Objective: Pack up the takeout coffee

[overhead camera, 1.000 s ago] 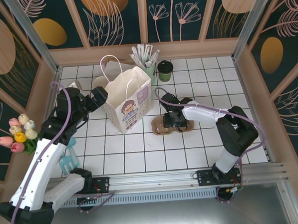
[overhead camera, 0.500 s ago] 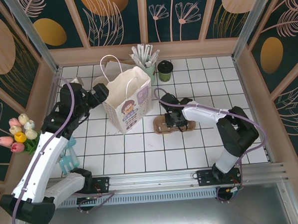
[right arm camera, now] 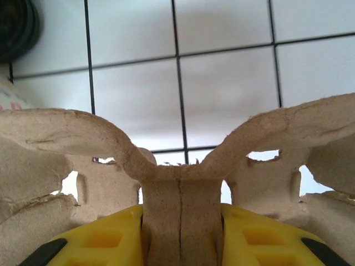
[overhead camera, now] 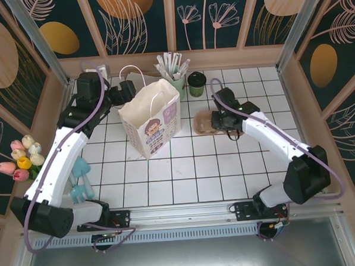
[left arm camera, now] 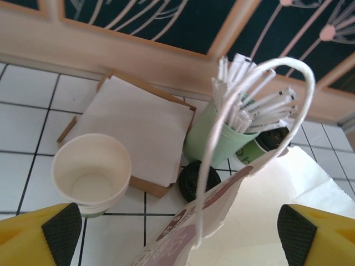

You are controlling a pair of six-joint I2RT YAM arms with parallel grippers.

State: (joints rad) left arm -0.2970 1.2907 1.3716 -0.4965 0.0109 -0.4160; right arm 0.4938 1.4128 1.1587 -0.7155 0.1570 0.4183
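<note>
At the back of the tiled table, just right of the straw pot, the coffee stands upright with its black lid on, apart from both arms. The right gripper is clamped on the centre rib of a pulp carrier, seemingly lifted off the tiles between the bag and the arm. In the wrist view its yellow fingers pinch that rib from both sides. The left gripper is spread wide over the bag's mouth, holding nothing, with the cord handle looping up between its fingers. The step looks like bringing the carrier to the cup or into the bag; I cannot tell which. To do it well, I judge the carrier should be kept level and set down flat before the pinch is let go. The rib is thin, fibrous moulded pulp with rough edges, likely to bend or tear under a twist. The bag is light, creased paper with a printed face and may tip if brushed, so the left arm could steady its rim. The lid looks like smooth plastic and the cup is tapered paper.
</note>
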